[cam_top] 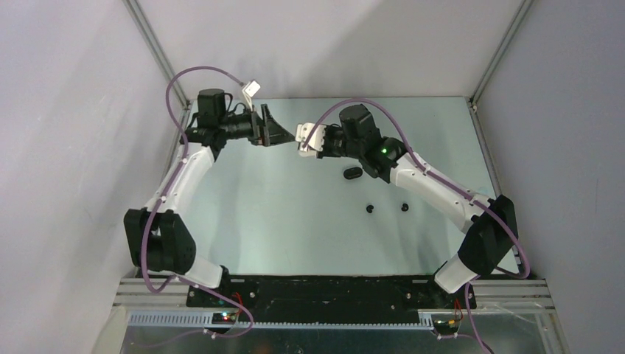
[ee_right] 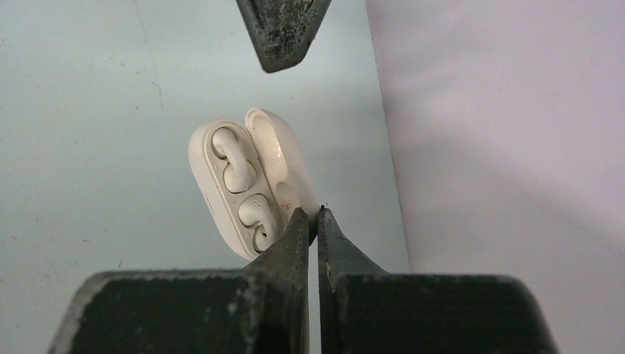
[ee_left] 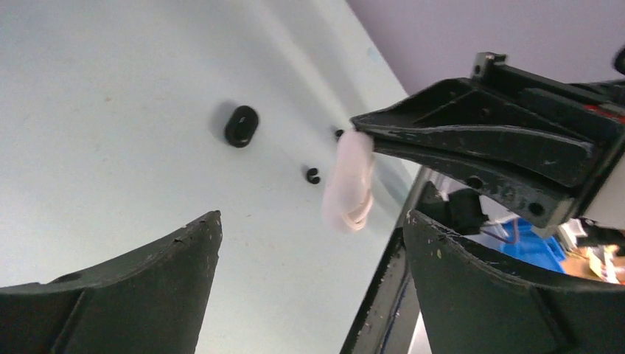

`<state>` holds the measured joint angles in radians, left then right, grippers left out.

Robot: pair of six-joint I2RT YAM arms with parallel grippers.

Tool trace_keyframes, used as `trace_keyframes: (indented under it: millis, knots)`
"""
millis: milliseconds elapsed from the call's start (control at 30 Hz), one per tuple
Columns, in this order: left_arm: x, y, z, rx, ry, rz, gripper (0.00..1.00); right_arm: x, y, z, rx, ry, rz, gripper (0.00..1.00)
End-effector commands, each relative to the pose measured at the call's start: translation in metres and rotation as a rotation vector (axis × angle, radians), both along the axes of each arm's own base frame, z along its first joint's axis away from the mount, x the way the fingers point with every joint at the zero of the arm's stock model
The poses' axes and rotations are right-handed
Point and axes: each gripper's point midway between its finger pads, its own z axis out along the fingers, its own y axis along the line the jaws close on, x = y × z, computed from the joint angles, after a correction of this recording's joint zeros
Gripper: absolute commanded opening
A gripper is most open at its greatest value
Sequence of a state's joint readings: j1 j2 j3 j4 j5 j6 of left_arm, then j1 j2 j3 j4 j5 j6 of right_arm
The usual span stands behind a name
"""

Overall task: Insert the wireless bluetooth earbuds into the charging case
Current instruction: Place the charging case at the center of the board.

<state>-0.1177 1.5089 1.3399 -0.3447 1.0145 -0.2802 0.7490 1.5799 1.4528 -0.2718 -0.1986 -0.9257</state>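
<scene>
The right gripper (ee_right: 317, 217) is pinched almost closed on the lid edge of the white charging case (ee_right: 243, 184). It holds the case open, off the bench (cam_top: 280, 221), toward 12 o'clock in the top view. Two white earbuds (ee_right: 234, 158) sit in its wells. The left gripper (cam_top: 274, 134) faces the case from 9 o'clock, fingers (ee_left: 147, 295) spread wide and holding nothing. A black case (cam_top: 352, 173) lies on the bench at 4 o'clock of the held case. Two black earbuds (cam_top: 371, 209) lie loose and apart, about 5 o'clock of the black case.

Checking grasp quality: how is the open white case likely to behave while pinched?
Probably slippery: the white charging case looks glossy and rounded; the right tool pinches only its edge. Its open lid may swing if nudged.
</scene>
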Motion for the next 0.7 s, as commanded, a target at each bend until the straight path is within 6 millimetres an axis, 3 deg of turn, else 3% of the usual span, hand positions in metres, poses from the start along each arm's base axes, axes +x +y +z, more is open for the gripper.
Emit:
trace_keyframes:
  millis: [0, 100, 267, 500, 633, 667]
  knots:
    - [0.012, 0.02, -0.005, 0.077, -0.047, 0.157, 0.96, -0.006, -0.002, 0.008, 0.018, -0.017, 0.007, 0.0]
    - [0.026, 0.04, -0.018, 0.151, -0.051, 0.292, 0.95, -0.013, -0.002, -0.016, -0.013, 0.077, 0.022, 0.0]
    - [0.032, 0.057, -0.031, 0.195, -0.04, 0.366, 0.94, -0.036, -0.01, -0.09, -0.114, 0.393, 0.04, 0.0]
    - [0.021, 0.057, -0.033, 0.186, -0.043, 0.339, 0.94, -0.044, -0.026, -0.16, -0.225, 0.69, 0.005, 0.0]
    - [0.016, 0.054, -0.031, 0.172, -0.044, 0.321, 0.94, -0.046, -0.026, -0.201, -0.309, 0.784, -0.026, 0.0]
    - [0.017, 0.055, -0.032, 0.176, -0.046, 0.322, 0.94, -0.043, -0.024, -0.204, -0.313, 0.785, -0.034, 0.0]
